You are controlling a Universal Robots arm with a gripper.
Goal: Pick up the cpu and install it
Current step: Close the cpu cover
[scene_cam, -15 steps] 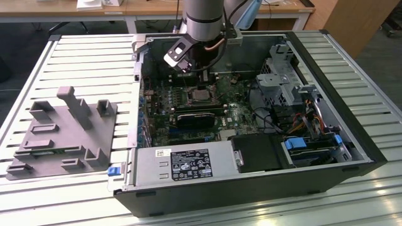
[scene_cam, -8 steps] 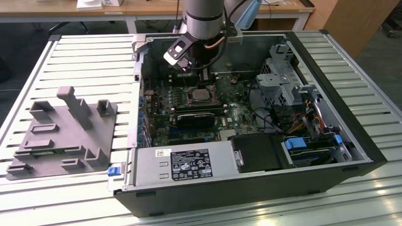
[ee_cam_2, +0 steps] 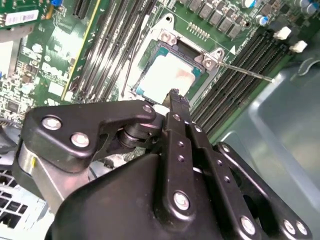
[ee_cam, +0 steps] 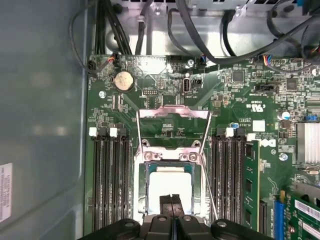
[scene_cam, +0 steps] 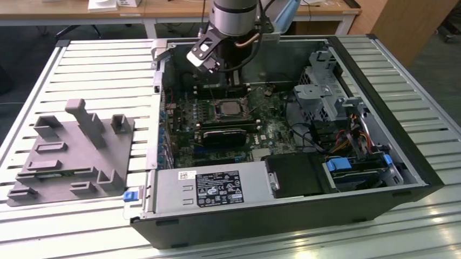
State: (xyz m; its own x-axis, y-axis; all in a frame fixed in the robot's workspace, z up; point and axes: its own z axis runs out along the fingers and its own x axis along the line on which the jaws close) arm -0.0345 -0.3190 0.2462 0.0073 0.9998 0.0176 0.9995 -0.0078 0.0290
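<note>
Inside the lidless black computer case (scene_cam: 288, 221), the black gripper (ee_cam: 171, 199) has its two fingers (ee_cam_2: 176, 107) pressed together, gripping nothing. The tips hang right over the small square cpu (ee_cam: 167, 182) with its pale silver top; contact I cannot tell. The cpu lies seated in the metal-framed motherboard socket (ee_cam: 141, 192), whose load plate (ee_cam: 172, 111) is swung up, with black memory slots (ee_cam: 107, 185) on either side.

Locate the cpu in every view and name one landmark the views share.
Exterior view: cpu sits in the socket at the motherboard's middle.
Second wrist view: cpu lies in the socket, just beyond the hand.
First wrist view: cpu lies between the memory slots, by the hand.
Shared landmark: the socket framing it.
</note>
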